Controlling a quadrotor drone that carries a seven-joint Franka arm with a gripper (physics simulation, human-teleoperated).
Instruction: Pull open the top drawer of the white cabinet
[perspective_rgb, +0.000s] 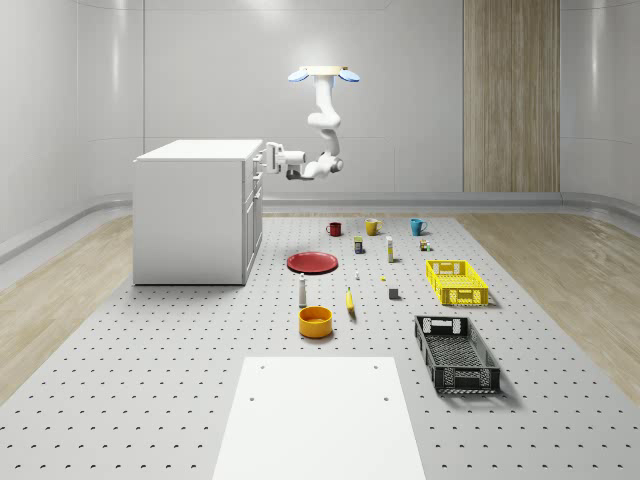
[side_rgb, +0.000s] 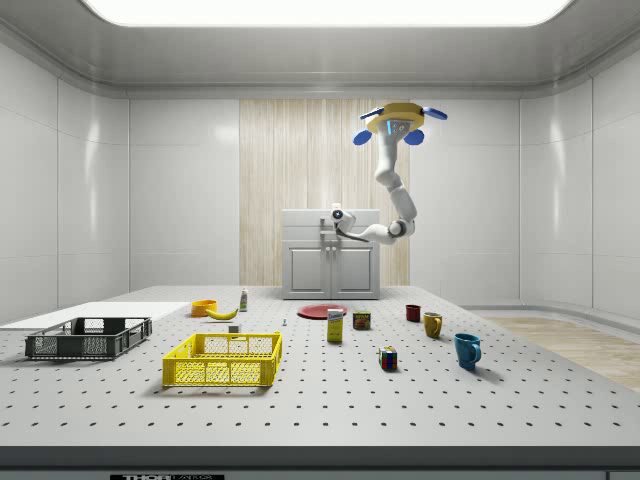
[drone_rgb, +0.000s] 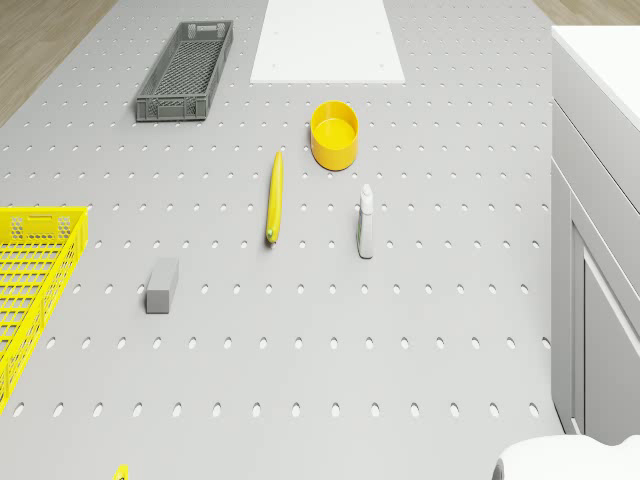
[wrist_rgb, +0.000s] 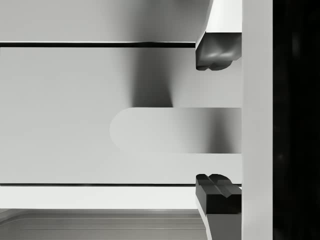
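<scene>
Cabinet, white and boxy, stands on the perforated table toward the whole-scene view's left, its drawer front facing the scattered objects. Hovering in the air beside that front, above the table, is the drone, its arm bent down and across so the gripper sits at the top drawer. In the wrist view the two fingertips are spread apart, one on each side of the rounded handle, not yet pinched onto it.

My judgement is that the main risk is pulling before the fingers clamp: the handle is smooth and would slip out, or a hovering drone could drift and drag the pads off sideways. A skewed pull could also bind the drawer.

Room is good. Nearest things on the table, a red plate, a small bottle, an orange bowl and a banana, lie well below the drawer's path, so it can slide out unobstructed.
</scene>
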